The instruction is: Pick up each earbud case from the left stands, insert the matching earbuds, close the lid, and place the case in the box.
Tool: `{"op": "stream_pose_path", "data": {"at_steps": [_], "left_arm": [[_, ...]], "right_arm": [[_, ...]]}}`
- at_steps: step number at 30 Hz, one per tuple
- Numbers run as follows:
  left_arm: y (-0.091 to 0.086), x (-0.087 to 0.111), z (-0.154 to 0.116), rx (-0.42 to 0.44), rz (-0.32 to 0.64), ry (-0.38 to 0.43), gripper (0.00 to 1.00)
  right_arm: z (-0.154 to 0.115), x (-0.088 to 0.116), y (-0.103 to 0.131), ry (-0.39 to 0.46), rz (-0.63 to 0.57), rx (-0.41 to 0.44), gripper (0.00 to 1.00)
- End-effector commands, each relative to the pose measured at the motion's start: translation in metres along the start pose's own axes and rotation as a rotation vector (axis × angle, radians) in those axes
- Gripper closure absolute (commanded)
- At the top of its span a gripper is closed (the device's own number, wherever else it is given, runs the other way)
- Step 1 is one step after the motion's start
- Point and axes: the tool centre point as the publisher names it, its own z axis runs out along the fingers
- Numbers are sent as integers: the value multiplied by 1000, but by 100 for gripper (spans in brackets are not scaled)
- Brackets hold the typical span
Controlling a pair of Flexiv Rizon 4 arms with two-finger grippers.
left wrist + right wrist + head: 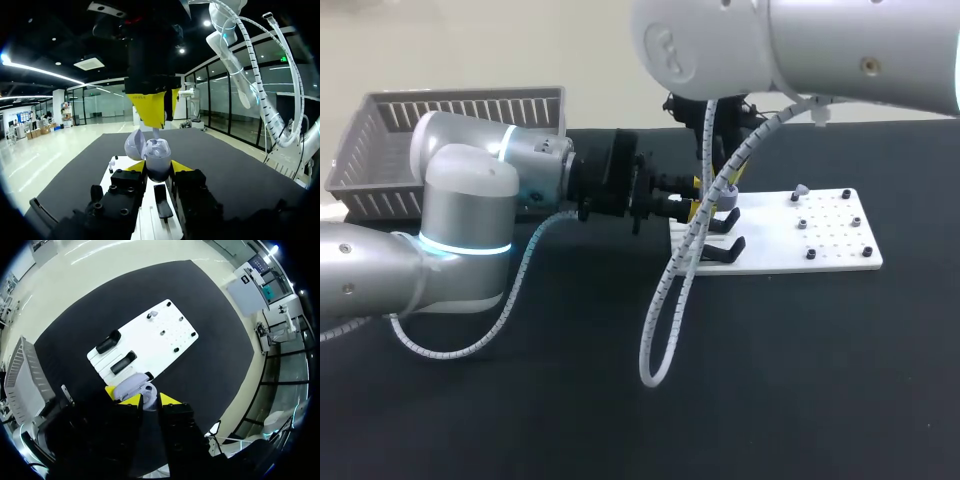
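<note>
Left wrist view: lavender earbud case pinched from both sides between the yellow tips of the left gripper, held upright in the air, lid thrown back on its hinge. Directly above, the right gripper, tips drawn nearly together on a pale earbud poised just over the open wells. Other contents of the case: not discernible. Probably a light, hard, glossy shell (smooth plastic, by the sheen), apt to slip or twist in a loose pinch; best gripped low on the body's flanks, as here, never by the lid, likely weakest at the hinge. Earbud smaller and slicker yet, calling for a gentle, square descent. Head view: white board with black stands just beneath both grippers; grey slatted box well off to the left, behind the left arm, nothing showing above its rim, floor largely hidden.
</note>
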Motion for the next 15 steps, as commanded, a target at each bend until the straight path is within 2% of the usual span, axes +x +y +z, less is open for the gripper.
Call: {"op": "stream_pose_path", "data": {"at_steps": [1, 15], "left_arm": [[0, 1, 0, -2, 2, -1, 100], [0, 1, 0, -2, 2, -1, 100]], "right_arm": [[3, -2, 1, 5, 1, 4, 100], [7, -7, 0, 12, 10, 4, 100]]}}
